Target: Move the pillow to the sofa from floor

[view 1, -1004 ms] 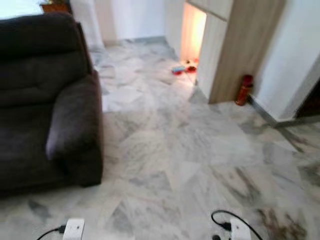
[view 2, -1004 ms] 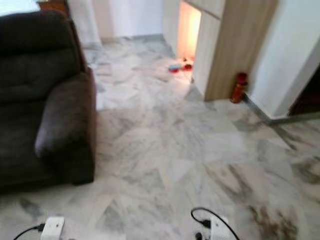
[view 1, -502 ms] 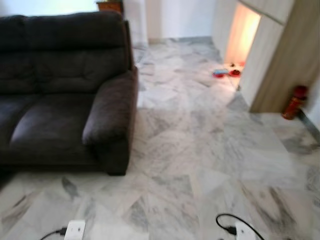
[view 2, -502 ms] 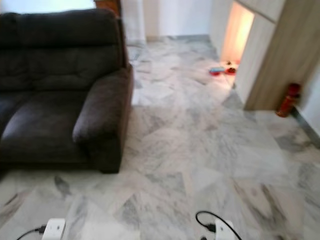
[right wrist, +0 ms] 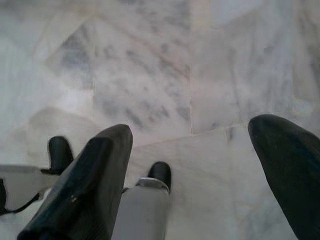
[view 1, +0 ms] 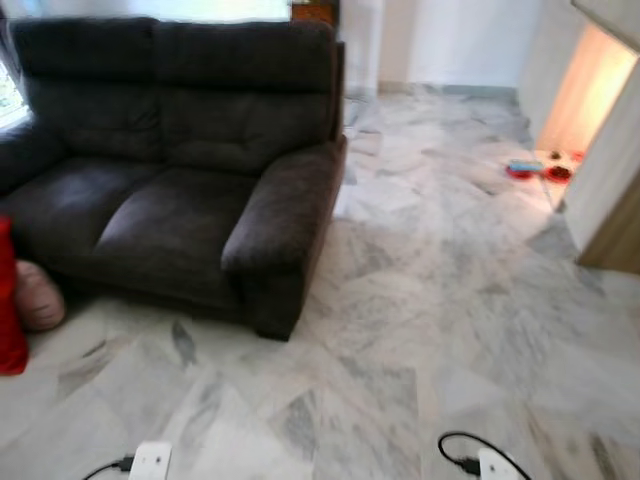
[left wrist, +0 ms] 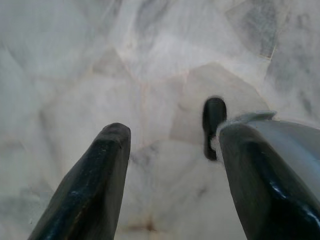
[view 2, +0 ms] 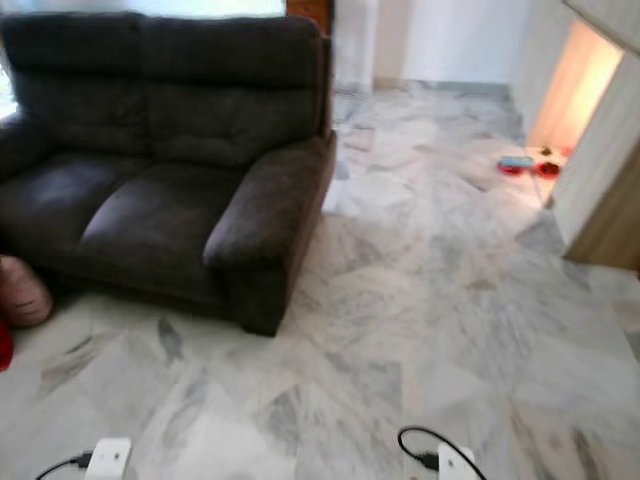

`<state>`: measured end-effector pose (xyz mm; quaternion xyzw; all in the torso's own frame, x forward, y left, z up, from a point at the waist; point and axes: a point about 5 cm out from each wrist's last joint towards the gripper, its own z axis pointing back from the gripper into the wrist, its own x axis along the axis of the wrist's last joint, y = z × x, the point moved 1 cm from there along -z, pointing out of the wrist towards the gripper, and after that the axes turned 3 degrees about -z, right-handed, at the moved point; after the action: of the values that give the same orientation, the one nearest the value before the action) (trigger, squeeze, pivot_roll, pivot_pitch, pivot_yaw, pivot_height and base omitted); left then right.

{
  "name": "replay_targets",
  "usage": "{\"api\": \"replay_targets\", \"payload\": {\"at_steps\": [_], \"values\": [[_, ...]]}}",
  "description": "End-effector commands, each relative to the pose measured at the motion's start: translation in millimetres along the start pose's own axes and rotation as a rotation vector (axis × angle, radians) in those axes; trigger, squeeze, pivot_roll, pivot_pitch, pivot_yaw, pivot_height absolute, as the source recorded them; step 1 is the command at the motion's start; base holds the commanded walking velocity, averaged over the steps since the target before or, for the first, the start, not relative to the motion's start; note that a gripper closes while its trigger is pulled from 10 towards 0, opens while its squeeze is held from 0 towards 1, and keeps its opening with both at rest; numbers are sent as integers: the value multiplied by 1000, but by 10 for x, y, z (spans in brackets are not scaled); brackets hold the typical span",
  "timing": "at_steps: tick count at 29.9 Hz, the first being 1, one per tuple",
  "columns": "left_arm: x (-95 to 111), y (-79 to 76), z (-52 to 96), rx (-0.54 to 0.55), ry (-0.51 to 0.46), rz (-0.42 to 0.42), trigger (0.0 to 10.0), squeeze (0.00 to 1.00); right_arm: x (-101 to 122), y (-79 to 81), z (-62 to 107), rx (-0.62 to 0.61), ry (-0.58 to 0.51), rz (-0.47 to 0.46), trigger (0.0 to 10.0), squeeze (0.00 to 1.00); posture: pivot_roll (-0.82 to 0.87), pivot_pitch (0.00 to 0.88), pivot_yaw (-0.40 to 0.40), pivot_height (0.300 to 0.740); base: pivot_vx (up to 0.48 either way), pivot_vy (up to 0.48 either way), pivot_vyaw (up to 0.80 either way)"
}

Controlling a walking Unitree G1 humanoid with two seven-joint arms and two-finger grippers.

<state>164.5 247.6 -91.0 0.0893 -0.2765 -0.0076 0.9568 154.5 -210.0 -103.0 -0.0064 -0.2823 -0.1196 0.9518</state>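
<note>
Obs: dark sofa [view 1: 180,180] sits at roughly 10–11 o'clock from the robot, on the marble floor [view 1: 430,300]. The pillow [view 2: 20,290], pinkish and rounded, lies on the floor at about 9 o'clock, touching the sofa's front lower edge; it is partly cut off by the frame edge. A red object [view 1: 10,300] stands just beside it, identity unclear.

Left gripper [left wrist: 170,165]: fingers spread apart, nothing between them, pointing down at bare floor. Right gripper [right wrist: 195,165]: likewise spread and empty, over floor.

Judgement: the pillow looks soft, light and compressible, not fragile; its fabric should give good friction. It will likely sag if pinched at one corner. Best hold is probably across the bulging middle, or one gripper on each side, squeezing inward. The robot needs to turn toward 9 o'clock first.
</note>
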Motion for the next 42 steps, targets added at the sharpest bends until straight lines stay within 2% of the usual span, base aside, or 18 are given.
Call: {"api": "replay_targets", "payload": {"at_steps": [1,6,20,25,31,33,42], "values": [[16,12,-4,4,3,9,10000,0,-19,-35,8,-10,3,-31,10000,0,-59,0,-25,740,0,0,0],[19,13,-4,6,2,15,10000,0,1,-49,7,-15,-8,-60,10000,0,-58,0,-26,740,0,0,0],[-2,10,-2,4,11,29,10000,0,-4,-59,10,-14,-9,-60,10000,0,-59,0,-26,740,0,0,0],[-5,8,-2,4,12,25,10000,0,-9,-66,12,-16,-9,-63,10000,0,-58,0,-26,740,0,261,0],[28,-3,-3,-20,-10,-13,10000,0,-9,-54,12,-3,-9,-71,10000,0,-59,0,-27,740,0,260,0],[68,-11,-4,-37,-35,-72,10000,0,-12,-33,10,16,-5,-65,10000,0,-59,0,-27,740,0,247,0],[148,-28,-2,-48,-98,-158,10000,0,-9,-25,9,31,-1,-52,10000,0,-47,0,-35,740,0,246,0]]}}
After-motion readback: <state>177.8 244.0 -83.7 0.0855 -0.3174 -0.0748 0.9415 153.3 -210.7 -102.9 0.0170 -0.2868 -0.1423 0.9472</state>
